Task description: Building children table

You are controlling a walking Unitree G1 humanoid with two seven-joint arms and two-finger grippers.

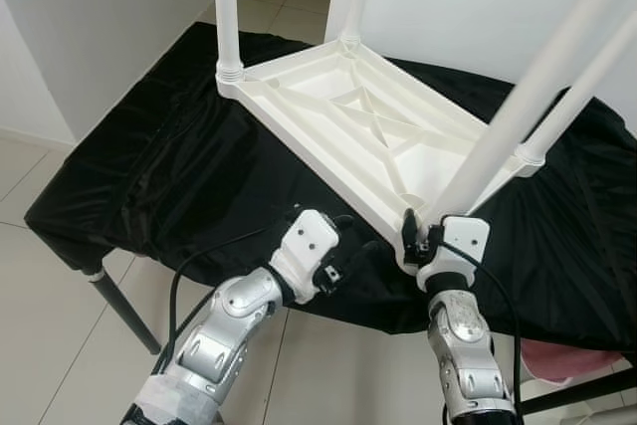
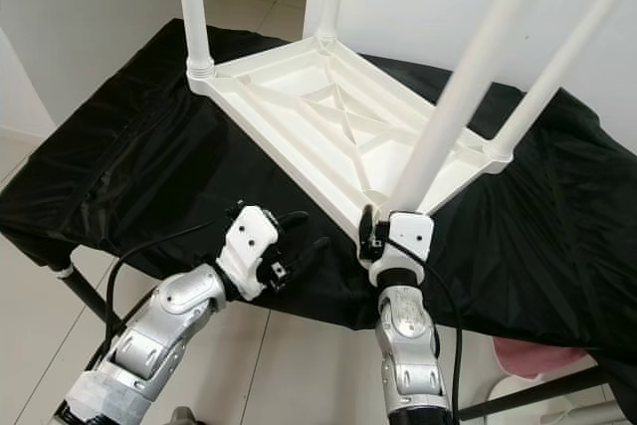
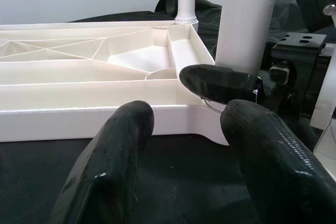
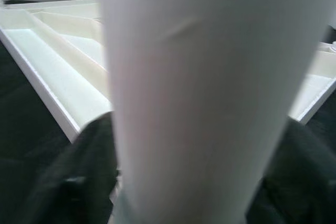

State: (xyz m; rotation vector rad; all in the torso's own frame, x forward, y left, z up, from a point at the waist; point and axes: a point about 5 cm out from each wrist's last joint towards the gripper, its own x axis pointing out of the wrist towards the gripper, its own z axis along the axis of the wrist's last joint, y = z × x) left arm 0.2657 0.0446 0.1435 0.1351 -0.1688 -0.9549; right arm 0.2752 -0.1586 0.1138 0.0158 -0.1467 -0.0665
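Support: a bench (image 1: 109, 298) draped in loose, wrinkled black cloth (image 1: 169, 161) — one dark metal leg shows under its near left corner, standing on pale tiled floor (image 1: 60, 355).
On it: a white plastic children's tabletop (image 1: 358, 131), lying upside down on the cloth — ribbed underside up, four white round legs (image 1: 228, 17) rising from its corners.

We see a black cloth (image 1: 169, 176) draped over the table, a tiled floor (image 1: 40, 345) below, and something pink (image 1: 572, 360) under the table's right edge.
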